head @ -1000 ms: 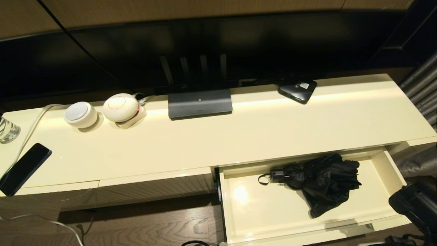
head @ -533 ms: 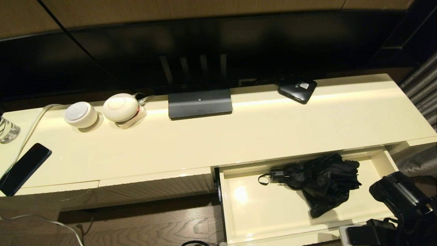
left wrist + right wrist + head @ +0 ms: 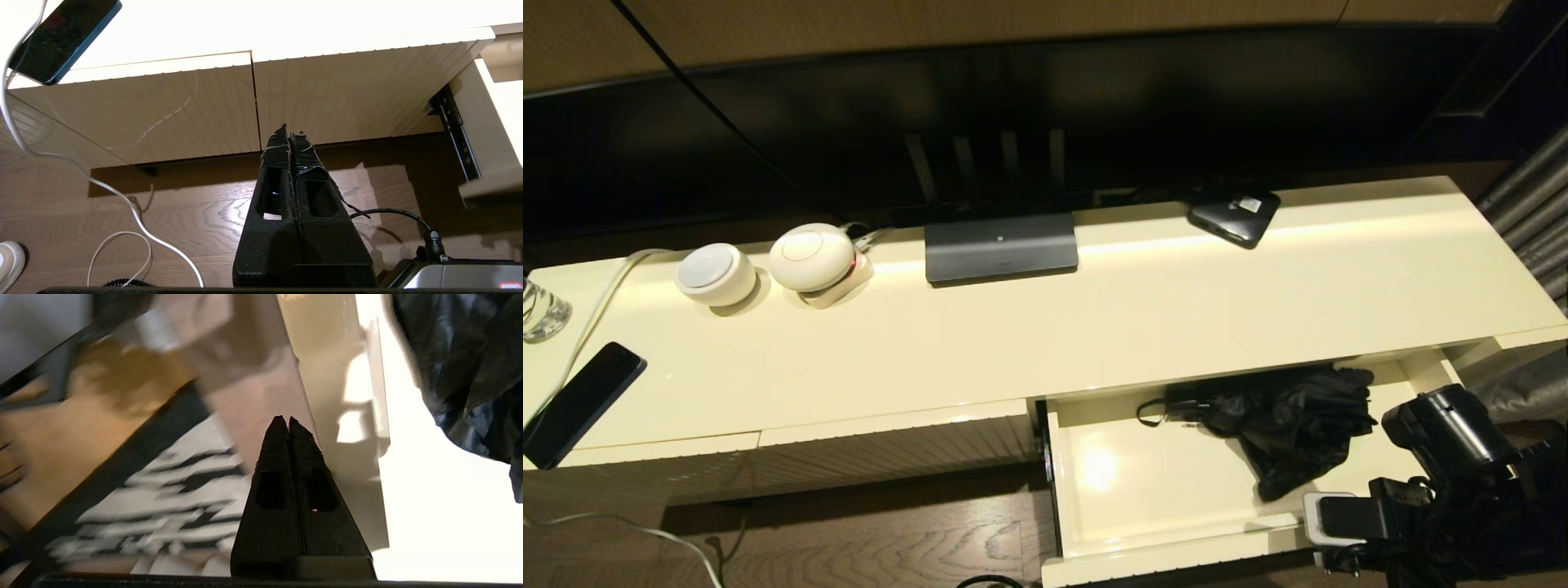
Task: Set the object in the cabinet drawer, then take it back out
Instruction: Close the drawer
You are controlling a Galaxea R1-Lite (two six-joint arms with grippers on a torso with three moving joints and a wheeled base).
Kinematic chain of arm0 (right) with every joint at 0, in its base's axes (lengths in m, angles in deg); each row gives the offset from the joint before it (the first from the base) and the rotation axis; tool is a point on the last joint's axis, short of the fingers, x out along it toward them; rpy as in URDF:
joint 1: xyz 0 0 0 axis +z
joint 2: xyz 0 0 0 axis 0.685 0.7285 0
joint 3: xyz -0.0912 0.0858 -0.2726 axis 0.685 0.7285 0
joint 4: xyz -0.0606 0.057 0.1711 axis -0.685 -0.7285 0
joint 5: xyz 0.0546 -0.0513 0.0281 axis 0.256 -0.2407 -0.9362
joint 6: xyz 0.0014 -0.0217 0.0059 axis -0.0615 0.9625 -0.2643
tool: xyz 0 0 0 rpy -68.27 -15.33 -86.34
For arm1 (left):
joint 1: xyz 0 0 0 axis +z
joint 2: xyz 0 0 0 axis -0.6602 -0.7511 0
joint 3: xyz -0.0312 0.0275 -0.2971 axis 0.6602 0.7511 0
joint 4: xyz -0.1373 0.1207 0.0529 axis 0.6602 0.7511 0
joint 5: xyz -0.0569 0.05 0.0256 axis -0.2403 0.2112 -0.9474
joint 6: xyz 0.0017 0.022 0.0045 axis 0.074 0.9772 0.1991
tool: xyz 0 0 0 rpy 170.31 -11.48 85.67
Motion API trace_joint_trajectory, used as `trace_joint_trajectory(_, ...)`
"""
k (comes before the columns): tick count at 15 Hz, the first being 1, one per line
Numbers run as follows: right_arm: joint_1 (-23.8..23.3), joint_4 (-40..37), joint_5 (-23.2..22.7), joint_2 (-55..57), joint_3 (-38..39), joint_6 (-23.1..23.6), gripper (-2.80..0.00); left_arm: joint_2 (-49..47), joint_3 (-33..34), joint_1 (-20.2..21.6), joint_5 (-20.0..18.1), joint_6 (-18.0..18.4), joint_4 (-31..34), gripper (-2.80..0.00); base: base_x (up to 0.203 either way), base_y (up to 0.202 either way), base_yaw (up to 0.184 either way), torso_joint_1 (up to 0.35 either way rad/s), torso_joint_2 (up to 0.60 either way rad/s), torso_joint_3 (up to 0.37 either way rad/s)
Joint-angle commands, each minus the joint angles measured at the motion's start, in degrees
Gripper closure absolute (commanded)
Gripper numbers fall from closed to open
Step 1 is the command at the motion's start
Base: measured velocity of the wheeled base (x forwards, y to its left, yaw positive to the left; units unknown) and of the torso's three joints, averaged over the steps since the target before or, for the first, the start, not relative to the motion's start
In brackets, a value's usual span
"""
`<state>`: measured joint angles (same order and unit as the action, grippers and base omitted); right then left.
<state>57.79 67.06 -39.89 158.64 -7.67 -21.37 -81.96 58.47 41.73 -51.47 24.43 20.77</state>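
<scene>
Drawer (image 3: 1176,549) now further in than before, umbrella (image 3: 1282,420) inside, closed right end effector (image 3: 284,419) at its front.

A black rumpled folding umbrella (image 3: 1278,420) lies toward the back edge of the half-open glossy cream drawer (image 3: 1168,549), its handle pointing toward the drawer's left side. The right arm's black gripper (image 3: 1331,523) sits at the drawer's front right corner.

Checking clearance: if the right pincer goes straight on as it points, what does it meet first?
Probably the cabinet drawer: the shut right pincer points at its cream wall near the front edge. The umbrella lies off to one side. Depth is unclear.
</scene>
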Motion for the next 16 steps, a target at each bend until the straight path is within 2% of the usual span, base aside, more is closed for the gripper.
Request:
trace_joint_trajectory(1, 0.03, 2.48, 0.43, 0.9, -0.05, 0.38, 0.0, -0.07, 0.18, 0.02, 0.04, -0.02, -0.01, 0.0, 0.0, 0.0, 0.0, 0.0, 0.0, 0.0)
trace_joint_trajectory(16, 0.12, 17.43, 4.9, 3.57, -4.64, 0.57, 0.0, -0.07, 0.18, 0.02, 0.04, -0.02, 0.0, 0.0, 0.0, 0.0, 0.0, 0.0, 0.0, 0.0)
